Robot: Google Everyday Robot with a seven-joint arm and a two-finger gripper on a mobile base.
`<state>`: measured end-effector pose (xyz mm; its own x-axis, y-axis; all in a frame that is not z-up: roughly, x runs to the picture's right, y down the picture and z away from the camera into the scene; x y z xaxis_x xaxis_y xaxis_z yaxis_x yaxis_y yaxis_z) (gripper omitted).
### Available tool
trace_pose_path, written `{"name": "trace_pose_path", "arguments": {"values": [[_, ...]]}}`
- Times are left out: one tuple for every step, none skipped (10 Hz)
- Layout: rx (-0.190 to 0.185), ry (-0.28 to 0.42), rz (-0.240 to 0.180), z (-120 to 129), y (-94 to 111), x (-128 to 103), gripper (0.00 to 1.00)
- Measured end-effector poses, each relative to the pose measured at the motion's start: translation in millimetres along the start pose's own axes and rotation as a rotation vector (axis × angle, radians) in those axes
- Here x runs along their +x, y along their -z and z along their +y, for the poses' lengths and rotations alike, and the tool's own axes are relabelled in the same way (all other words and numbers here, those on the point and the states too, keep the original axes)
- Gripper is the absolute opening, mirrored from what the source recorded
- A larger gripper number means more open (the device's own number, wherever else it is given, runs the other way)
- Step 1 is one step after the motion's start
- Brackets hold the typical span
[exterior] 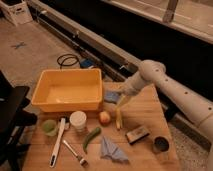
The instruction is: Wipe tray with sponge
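Sponge (112, 95) in fingers (121, 93) beside tray rim (102, 87)

1 white arm, smooth and rounded

The arm (172, 92) is built of thick off-white tubular links joined by 1 bulbous, dome-shaped housing, with small dark dots spaced along the shell. It narrows to a slimmer pale-grey wrist section ending in the gripper (120, 95), a small greyish end piece closed on the blue sponge (110, 96) just beside the right wall of the yellow tray (65, 104).
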<state>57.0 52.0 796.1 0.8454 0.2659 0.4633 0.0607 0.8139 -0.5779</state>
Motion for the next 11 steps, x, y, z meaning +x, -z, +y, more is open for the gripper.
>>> {"name": "trace_pose_path", "arguments": {"values": [[-0.015, 0.046, 0.008, 1.0, -8.5, -21.1, 0.00], [-0.019, 0.056, 0.010, 1.6, -10.6, -25.4, 0.00], [-0.016, 0.051, 0.012, 1.7, -8.6, -22.0, 0.00], [-0.017, 0.053, 0.011, 1.6, -9.2, -23.1, 0.00], [-0.018, 0.055, 0.011, 1.5, -10.1, -24.1, 0.00], [-0.016, 0.052, 0.012, 1.5, -9.1, -22.7, 0.00], [-0.016, 0.051, 0.013, 1.8, -9.0, -21.7, 0.00], [-0.017, 0.052, 0.012, 1.9, -9.2, -22.1, 0.00], [-0.018, 0.054, 0.013, 1.9, -10.3, -23.5, 0.00], [-0.014, 0.055, 0.013, 1.5, -10.1, -23.2, 0.00], [0.015, 0.068, 0.001, -2.6, -8.5, -27.6, 0.00]]}}
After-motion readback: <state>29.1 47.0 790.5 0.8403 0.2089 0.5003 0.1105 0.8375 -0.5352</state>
